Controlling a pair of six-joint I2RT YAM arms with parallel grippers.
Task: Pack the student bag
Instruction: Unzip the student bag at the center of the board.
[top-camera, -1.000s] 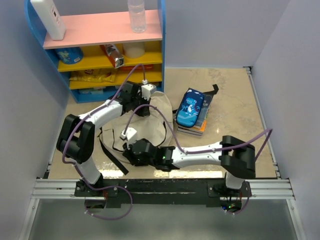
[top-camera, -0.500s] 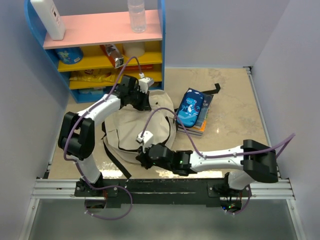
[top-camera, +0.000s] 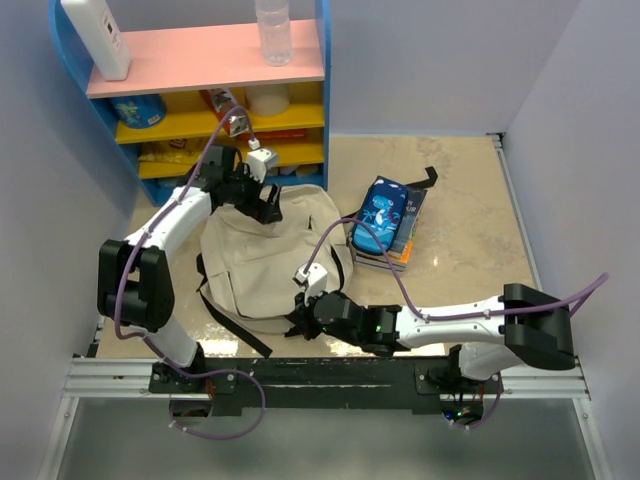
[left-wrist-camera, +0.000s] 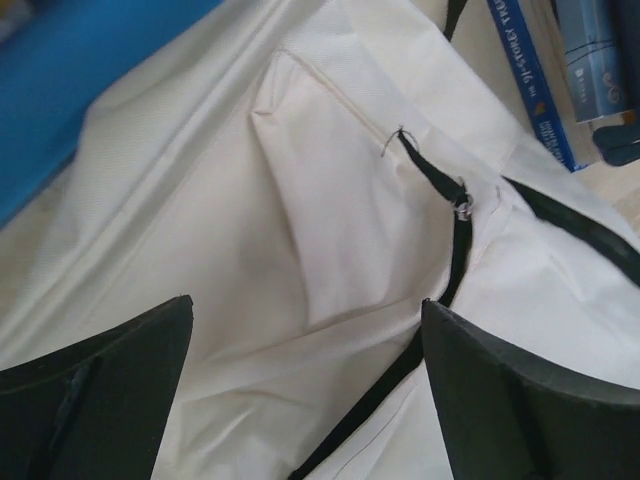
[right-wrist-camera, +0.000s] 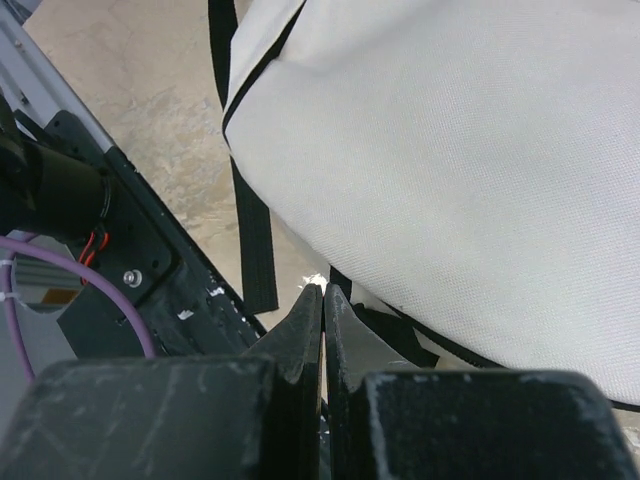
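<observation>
The large beige canvas backpack with black straps is lying flattened on the marble counter, its long axis running roughly near-to-far. The left tool is hovering directly over its far corner by the blue shelf, fingers wide apart and gripping nothing. The right tool is sitting at the near edge, fingers pressed together beside a black strap; I cannot tell if anything is pinched. A second ago the backpack was bunched between them with the left tool closed.
</observation>
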